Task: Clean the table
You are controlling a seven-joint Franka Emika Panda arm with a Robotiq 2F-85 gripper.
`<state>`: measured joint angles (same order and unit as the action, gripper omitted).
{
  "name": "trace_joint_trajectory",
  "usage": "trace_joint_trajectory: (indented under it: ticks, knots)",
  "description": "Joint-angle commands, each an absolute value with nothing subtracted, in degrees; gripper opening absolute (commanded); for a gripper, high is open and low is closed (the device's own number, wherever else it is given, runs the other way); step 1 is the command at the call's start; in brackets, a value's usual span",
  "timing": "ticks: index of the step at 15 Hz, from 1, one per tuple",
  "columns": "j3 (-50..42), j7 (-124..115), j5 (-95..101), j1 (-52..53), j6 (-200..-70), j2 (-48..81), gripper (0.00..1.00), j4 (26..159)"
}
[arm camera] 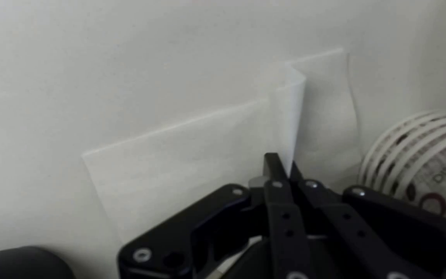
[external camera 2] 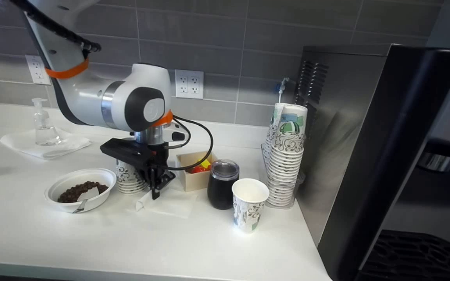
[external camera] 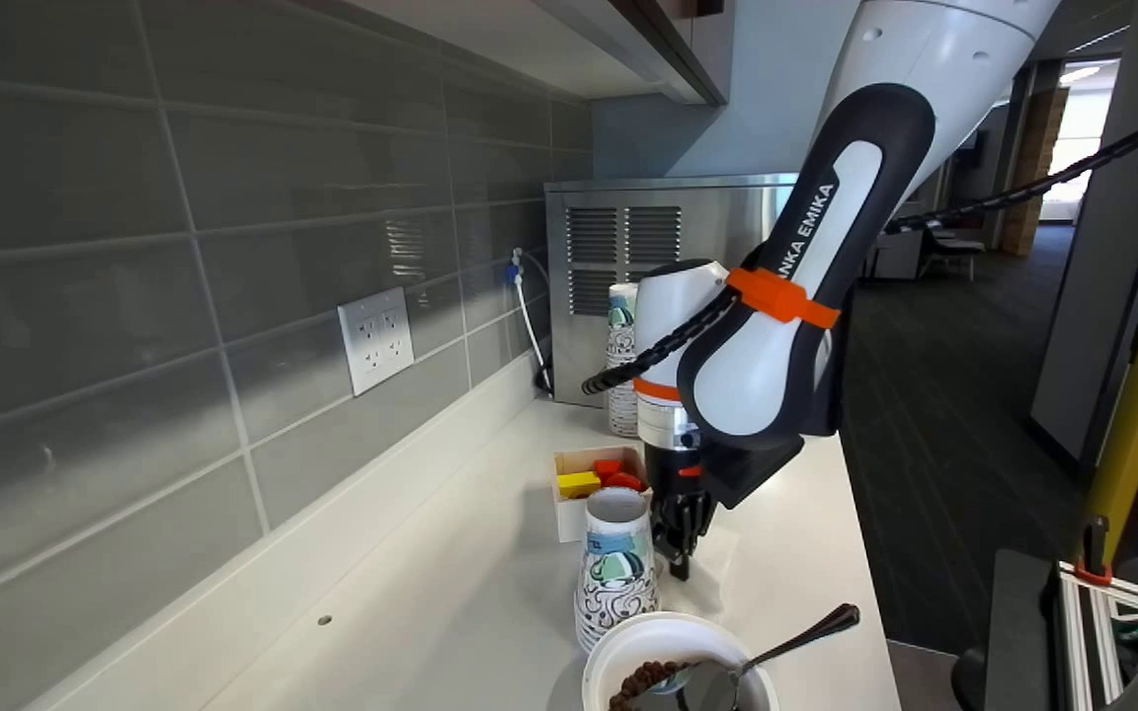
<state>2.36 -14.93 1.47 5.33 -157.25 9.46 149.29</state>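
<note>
The table (external camera 2: pixel 131 242) is a long off-white counter, seen in both exterior views (external camera: pixel 450 592). A thin white paper napkin (arm camera: pixel 184 162) lies mostly flat on it, with a raised fold; it also shows in an exterior view (external camera 2: pixel 178 202). My gripper (arm camera: pixel 283 168) is shut on the napkin's fold, pinching it between the fingertips. In both exterior views the gripper (external camera 2: pixel 156 191) points down, low over the napkin, beside a stack of paper cups (external camera: pixel 616 578). Part of the napkin is hidden under the gripper.
A white bowl (external camera 2: pixel 53 192) with brown cereal and a spoon (external camera: pixel 806 634) stands near the cup stack. A box (external camera 2: pixel 197 182) of red and yellow pieces, a black tumbler (external camera 2: pixel 222 191), a paper cup (external camera 2: pixel 248 212), tall cup stacks (external camera 2: pixel 285 168) and a steel machine (external camera 2: pixel 338 128) stand beyond.
</note>
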Motion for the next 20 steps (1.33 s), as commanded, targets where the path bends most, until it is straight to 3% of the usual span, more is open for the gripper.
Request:
trace_joint_trajectory:
  ticks: [1, 8, 15, 20]
  knots:
    - [4.7, -11.8, -3.3, 5.3, -157.8, 10.4, 0.0, 148.8]
    - [2.2, -18.4, -0.7, 5.7, -148.3, 7.4, 0.0, 150.1]
    - [-1.6, -26.6, 1.3, 5.4, -159.7, 9.3, 0.0, 150.4]
    - [2.7, -19.9, -8.9, 3.9, -167.0, 11.7, 0.0, 149.2]
